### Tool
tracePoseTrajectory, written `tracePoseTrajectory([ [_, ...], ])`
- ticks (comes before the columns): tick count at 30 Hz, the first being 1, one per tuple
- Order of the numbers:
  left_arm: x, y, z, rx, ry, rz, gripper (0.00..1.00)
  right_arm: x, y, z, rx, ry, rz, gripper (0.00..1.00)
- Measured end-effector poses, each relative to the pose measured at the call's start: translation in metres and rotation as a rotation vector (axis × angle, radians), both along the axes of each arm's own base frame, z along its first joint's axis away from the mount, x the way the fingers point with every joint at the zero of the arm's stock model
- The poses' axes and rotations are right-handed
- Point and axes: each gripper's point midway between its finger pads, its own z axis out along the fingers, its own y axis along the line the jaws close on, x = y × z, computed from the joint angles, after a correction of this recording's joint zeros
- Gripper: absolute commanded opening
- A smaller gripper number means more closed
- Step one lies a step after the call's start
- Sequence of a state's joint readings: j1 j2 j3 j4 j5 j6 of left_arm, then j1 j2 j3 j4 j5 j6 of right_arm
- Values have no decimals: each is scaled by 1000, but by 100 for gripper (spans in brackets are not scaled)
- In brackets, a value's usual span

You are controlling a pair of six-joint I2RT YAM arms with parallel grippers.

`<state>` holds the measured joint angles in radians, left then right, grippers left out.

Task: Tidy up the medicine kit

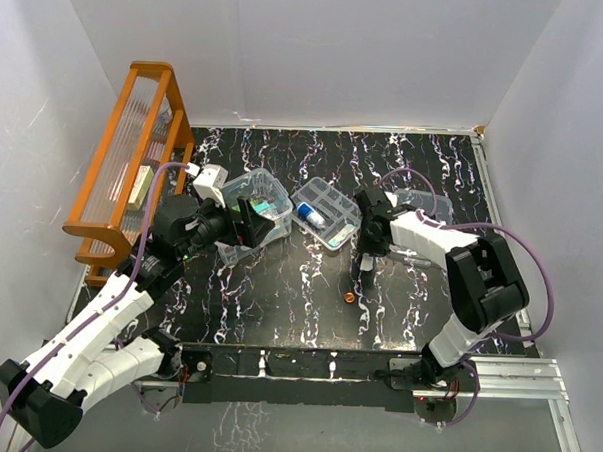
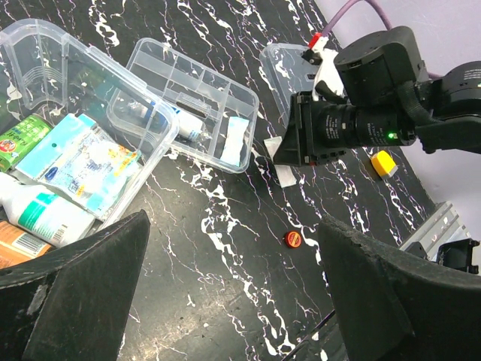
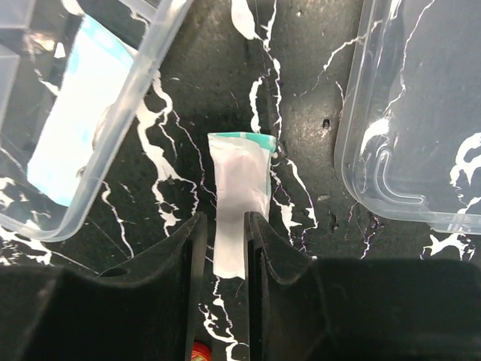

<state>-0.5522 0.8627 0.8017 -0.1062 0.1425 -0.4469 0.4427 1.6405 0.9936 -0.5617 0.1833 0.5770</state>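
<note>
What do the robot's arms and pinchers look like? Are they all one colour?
No. The left arm and right arm are chunky white shells with black joints, and each has a purple cable running along it. The left gripper and right gripper have broad, matt black fingers. A small green light glows on the right arm's black wrist.

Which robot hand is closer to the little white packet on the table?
Right. The right gripper straddles the white packet; the left gripper hovers apart by the clear box.
</note>
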Motion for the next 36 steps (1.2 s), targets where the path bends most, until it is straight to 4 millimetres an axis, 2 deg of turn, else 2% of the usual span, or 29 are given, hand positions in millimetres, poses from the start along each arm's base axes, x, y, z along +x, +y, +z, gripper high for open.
tracePoseTrajectory([
  [4,0,0,0,0,0,0,93,-6,-3,-13,-22,46,8,24],
  [6,0,0,0,0,1,0,93,-4,-3,-12,-29,46,9,19],
  [8,0,0,-1,1,1,0,93,-3,-4,-13,-37,49,9,9],
  [11,0,0,-1,1,1,0,93,-2,-5,-13,-46,48,9,4],
  [15,0,0,-1,2,1,0,93,-2,-4,-12,-39,47,-5,4],
  [19,0,0,-1,2,1,0,93,0,6,-4,31,26,-46,4],
  [26,0,0,-1,2,1,0,93,19,36,44,256,-111,-138,5],
  [28,0,0,-1,2,2,-1,93,26,42,51,305,-138,-168,5],
  [31,0,-1,-2,4,6,-2,93,34,50,52,349,-147,-207,5],
  [36,1,-1,-3,4,8,-4,93,46,60,39,372,-127,-256,6],
])
